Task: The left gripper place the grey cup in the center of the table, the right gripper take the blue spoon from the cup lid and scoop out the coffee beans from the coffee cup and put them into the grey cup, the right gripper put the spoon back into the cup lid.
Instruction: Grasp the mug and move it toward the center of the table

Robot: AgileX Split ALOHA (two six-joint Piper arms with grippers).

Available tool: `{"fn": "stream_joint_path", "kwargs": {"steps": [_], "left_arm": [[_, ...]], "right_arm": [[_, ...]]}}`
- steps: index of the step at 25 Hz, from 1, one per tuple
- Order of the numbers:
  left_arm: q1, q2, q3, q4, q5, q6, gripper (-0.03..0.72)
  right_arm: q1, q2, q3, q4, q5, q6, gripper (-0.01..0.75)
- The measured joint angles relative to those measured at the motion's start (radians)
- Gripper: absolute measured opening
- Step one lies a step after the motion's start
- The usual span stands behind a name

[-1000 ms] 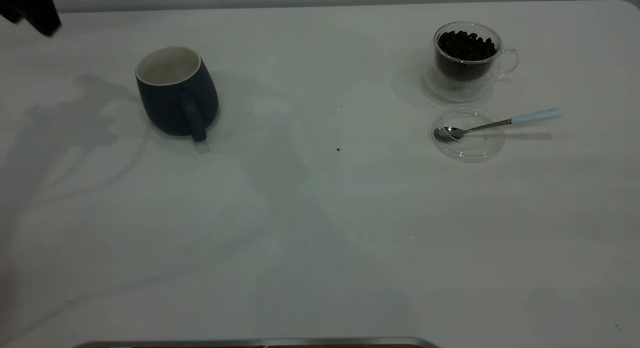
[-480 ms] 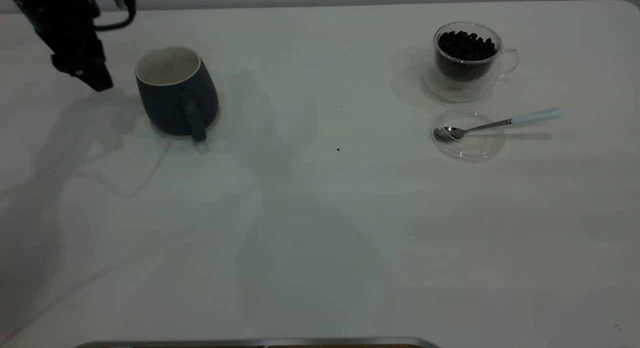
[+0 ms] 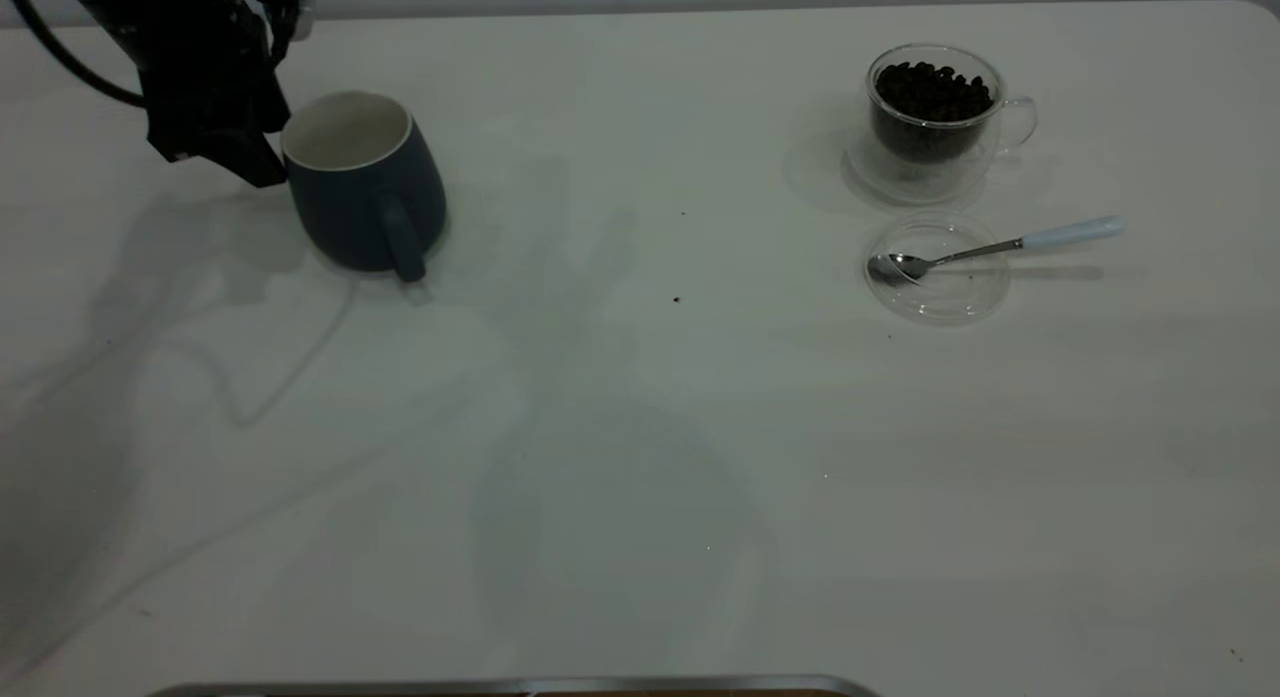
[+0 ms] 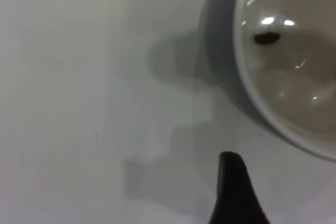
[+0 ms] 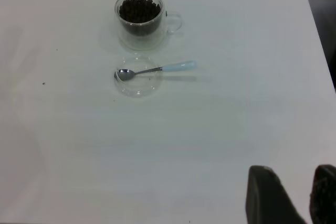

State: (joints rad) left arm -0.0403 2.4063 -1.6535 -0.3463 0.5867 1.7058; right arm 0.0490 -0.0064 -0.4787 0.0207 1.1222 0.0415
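Black left gripper (image 3: 245, 162) at the upper left of the exterior frame, hanging low just beside the grey cup (image 3: 365, 182) on the side away from the handle; we cannot tell whether it touches the cup wall; its fingers stand wide, though only one dark fingertip (image 4: 233, 190) shows in the left wrist view; black cable trails from the arm toward the frame's left edge.

Grey cup upright on the table (image 3: 640, 457), at upper left of the exterior frame, well apart from the table's middle; white inside, handle turned toward the lower edge of the frame; the left wrist view shows its glossy white interior (image 4: 294, 72) with a few dark specks in it, which we cannot identify.

Right gripper (image 5: 294, 195) seen only in the right wrist view, at the lower right of that frame, over bare table and well apart from the glassware; two dark fingertips with a narrow gap between them, holding nothing.

Coffee cup (image 3: 935, 112) at upper right of the exterior frame, upright, handle toward the right edge; coffee beans (image 3: 932, 92) heaped inside it near the rim.

Cup lid (image 3: 937, 269) flat on the table, just below the coffee cup in the frame; blue spoon (image 3: 995, 247) resting with its bowl inside the lid and its pale handle reaching out over the rim toward the right.

Two tiny dark specks (image 3: 677, 299) on the table near the middle.
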Motion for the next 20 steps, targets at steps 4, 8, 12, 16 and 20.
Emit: {"fn": "stream_joint_path", "kwargs": {"steps": [4, 8, 12, 16, 20], "left_arm": [[-0.007, 0.001, 0.000, -0.087, 0.000, 0.119, 0.541], [-0.034, 0.003, 0.000, -0.124, 0.000, 0.173, 0.541], [-0.068, 0.008, 0.000, -0.127, 0.000, 0.181, 0.541], [-0.105, 0.009, 0.000, -0.133, -0.002, 0.181, 0.541], [-0.142, 0.009, 0.000, -0.156, -0.006, 0.181, 0.541]], "right_arm": [[0.000, 0.000, 0.000, 0.000, 0.000, 0.000, 0.238], [0.000, 0.000, 0.000, 0.000, 0.000, 0.000, 0.238], [0.000, 0.000, 0.000, 0.000, 0.000, 0.000, 0.238], [0.000, 0.000, 0.000, 0.000, 0.000, 0.000, 0.238], [0.000, 0.000, 0.000, 0.000, 0.000, 0.000, 0.238]]}}
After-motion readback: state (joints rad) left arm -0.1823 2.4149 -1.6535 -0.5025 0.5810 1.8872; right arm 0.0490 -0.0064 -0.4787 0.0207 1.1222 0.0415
